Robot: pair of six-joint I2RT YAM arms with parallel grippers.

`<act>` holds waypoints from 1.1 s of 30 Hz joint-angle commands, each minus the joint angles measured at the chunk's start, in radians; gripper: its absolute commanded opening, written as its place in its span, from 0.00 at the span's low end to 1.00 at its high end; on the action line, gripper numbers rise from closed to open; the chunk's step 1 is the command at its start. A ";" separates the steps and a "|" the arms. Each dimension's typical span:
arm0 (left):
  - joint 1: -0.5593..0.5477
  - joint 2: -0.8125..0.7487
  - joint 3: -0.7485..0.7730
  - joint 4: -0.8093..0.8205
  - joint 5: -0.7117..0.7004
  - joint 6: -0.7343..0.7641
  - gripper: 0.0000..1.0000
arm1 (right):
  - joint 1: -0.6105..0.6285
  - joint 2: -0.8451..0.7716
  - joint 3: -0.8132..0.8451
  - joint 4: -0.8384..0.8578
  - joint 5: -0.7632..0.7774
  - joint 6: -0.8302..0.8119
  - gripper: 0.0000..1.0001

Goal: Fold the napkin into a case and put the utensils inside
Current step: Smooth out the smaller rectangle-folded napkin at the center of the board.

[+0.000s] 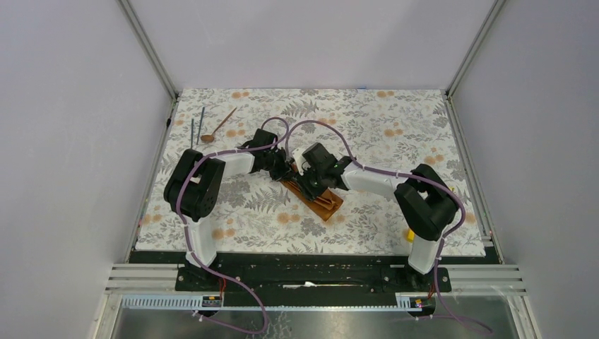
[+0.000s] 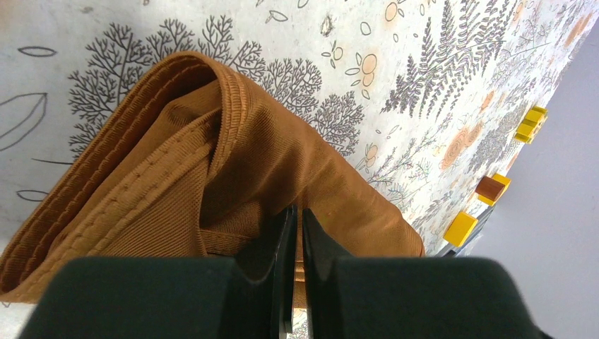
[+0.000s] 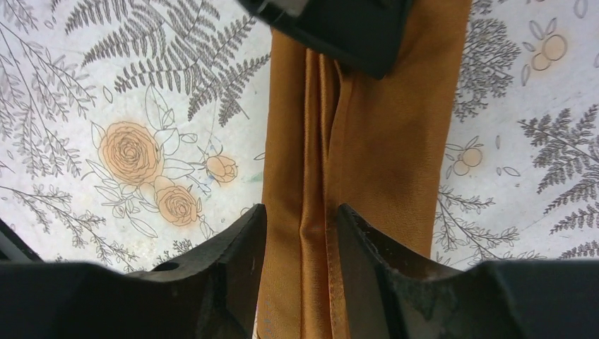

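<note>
Left gripper pinches almost shut on an upper fold of the napkin mid-table, apparently pinning its layers. Half-open, the right gripper straddles its seam. The utensils lie close together, far-left.

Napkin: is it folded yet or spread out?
Folded. The napkin lies as a narrow strip, with stacked layered edges showing in the left wrist view.

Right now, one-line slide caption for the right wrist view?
Right gripper open, jaws either side of a crease in the folded napkin, floral tablecloth beneath.
</note>
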 commanded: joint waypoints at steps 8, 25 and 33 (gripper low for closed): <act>0.012 -0.003 -0.028 -0.030 -0.040 0.036 0.12 | 0.075 0.047 0.045 -0.012 0.205 -0.057 0.49; 0.012 -0.006 -0.029 -0.031 -0.039 0.041 0.12 | 0.075 -0.029 0.048 0.004 0.211 -0.025 0.49; 0.012 -0.010 -0.031 -0.034 -0.039 0.041 0.11 | 0.073 0.041 0.075 -0.008 0.209 -0.028 0.43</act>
